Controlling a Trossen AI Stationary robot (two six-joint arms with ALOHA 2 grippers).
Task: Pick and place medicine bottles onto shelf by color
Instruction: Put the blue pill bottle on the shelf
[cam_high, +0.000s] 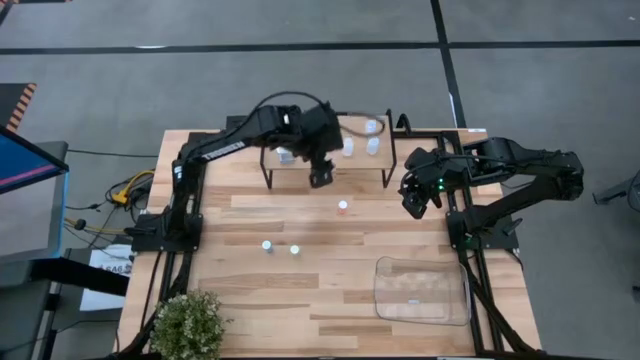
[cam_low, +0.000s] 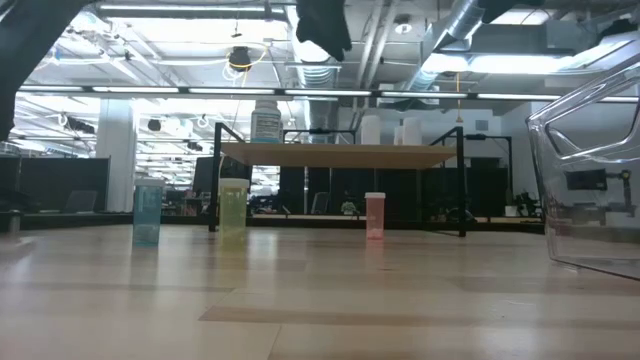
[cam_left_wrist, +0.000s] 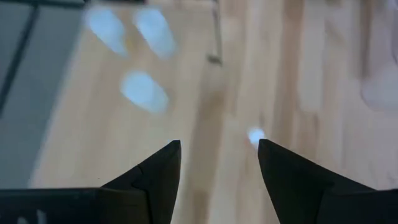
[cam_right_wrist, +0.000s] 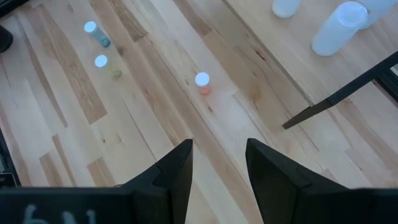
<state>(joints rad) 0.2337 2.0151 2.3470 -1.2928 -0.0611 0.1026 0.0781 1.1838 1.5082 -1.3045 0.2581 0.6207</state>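
Landmark: shelf (cam_high: 330, 158), at the far middle of the table (cam_high: 250, 300).

Left gripper (cam_high: 320, 177) hangs over the shelf's front edge, jaws parted and holding nothing. Three pale bottles, blurred, show on the shelf board beyond its fingers (cam_left_wrist: 155, 180); none lies between the jaws.

Right gripper (cam_high: 414, 203) hovers off the shelf's right end, above the table, jaws open and empty.

On the shelf: a bluish bottle (cam_high: 284, 154) near its left end and white bottles (cam_high: 372, 146) toward its right.

On the table in front of the shelf: a red-orange bottle (cam_high: 343, 207) closest to it, clear of both grippers' jaws; farther out and leftward, a yellow-green bottle (cam_high: 294, 249) with a blue bottle (cam_high: 267, 245) beside it, well apart from either gripper.
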